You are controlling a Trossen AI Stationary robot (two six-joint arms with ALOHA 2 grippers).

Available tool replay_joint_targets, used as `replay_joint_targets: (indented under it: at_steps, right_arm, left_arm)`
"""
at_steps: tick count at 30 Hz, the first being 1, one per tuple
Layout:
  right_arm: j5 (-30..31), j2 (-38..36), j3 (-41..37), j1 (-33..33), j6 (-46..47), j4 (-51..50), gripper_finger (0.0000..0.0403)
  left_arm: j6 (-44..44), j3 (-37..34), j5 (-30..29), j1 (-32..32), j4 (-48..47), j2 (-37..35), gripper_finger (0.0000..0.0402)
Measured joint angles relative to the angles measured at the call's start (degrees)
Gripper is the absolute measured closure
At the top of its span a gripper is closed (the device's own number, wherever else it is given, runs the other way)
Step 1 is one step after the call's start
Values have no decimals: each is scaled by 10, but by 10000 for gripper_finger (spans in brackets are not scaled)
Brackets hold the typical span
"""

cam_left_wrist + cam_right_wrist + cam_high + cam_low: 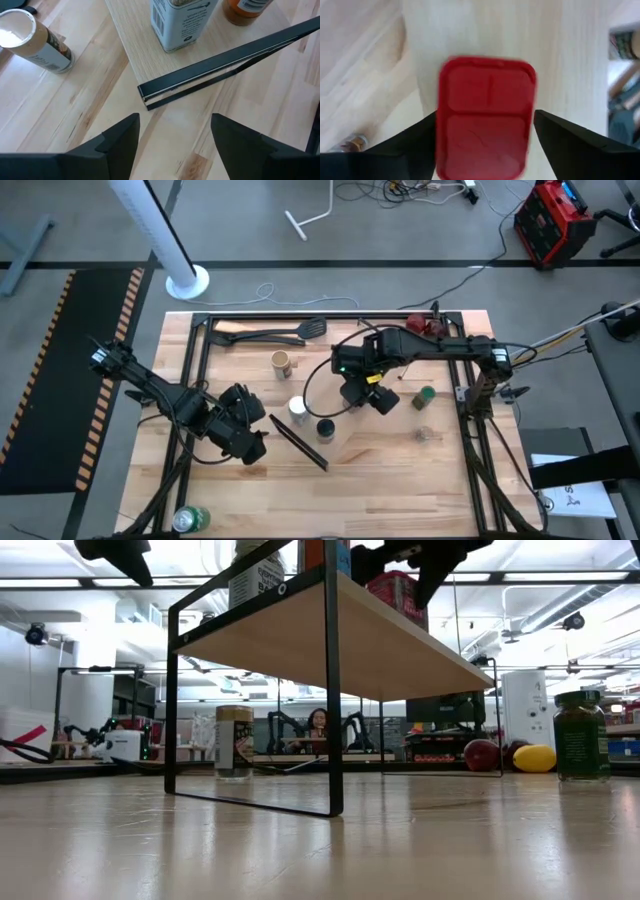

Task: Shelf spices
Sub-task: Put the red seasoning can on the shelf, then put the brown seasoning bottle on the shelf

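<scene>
From above, we see the right pincer over the middle of the desk, above the shelf, whose dark bar shows at about 7 o'clock from it. The left pincer waits at 9 o'clock of the shelf. The tan-capped jar stands at 11 o'clock, the green jar at 3 o'clock, and the small clear shaker at 4 o'clock, all three not yet on the shelf. The black spatulas lie at 12 o'clock, close together, and a green drinks can sits at the near edge.

From desk height, the shelf board is raised on its black legs; a capped jar stands beyond it and the green jar is at 3 o'clock, near a yellow lemon.

In the left wrist view, the left fingers stand apart and hold nothing, pointing at the shelf's end bar; a pale tin already stands on the board.

In the right wrist view, the red square tin sits between the right fingers, which grip it on both sides. We judge that a finger catching the tin as the pincer lets go and lifts could tip it off the board.
</scene>
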Motion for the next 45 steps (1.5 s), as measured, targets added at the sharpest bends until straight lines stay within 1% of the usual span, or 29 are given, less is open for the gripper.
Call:
replay_joint_targets:
  at_steps: [2,8,13,16,18,21,26,30,33,39,45]
  right_arm:
    - [18,-4,4,0,6,-2,111]
    - [19,-30,24,5,35,-8,116]
    - [29,-48,23,17,73,-53,121]
    - [54,-60,23,28,120,-92,120]
    - [56,-70,23,40,158,-111,120]
    - [54,-84,22,64,210,-114,126]
    - [53,-110,3,101,290,-114,139]
    - [53,-140,-44,120,340,-115,148]
    - [54,-169,-99,124,385,-107,155]
    - [53,-256,-261,124,458,-33,162]
    - [49,-330,-396,128,543,51,148]
  left_arm:
    - [0,0,0,0,0,0,167]
    - [39,0,-4,0,-1,-1,173]
    - [62,0,-17,0,-2,-7,175]
    - [63,0,-17,0,-5,-11,174]
    - [62,0,-18,0,-6,-16,173]
    - [64,0,-19,0,-6,-25,174]
    - [75,0,-41,0,-7,-36,180]
    - [81,0,-54,0,-12,-38,183]
    - [82,0,-60,0,-18,-39,185]
    - [80,0,-62,0,-18,-39,184]
    - [80,0,-62,0,-18,-39,189]
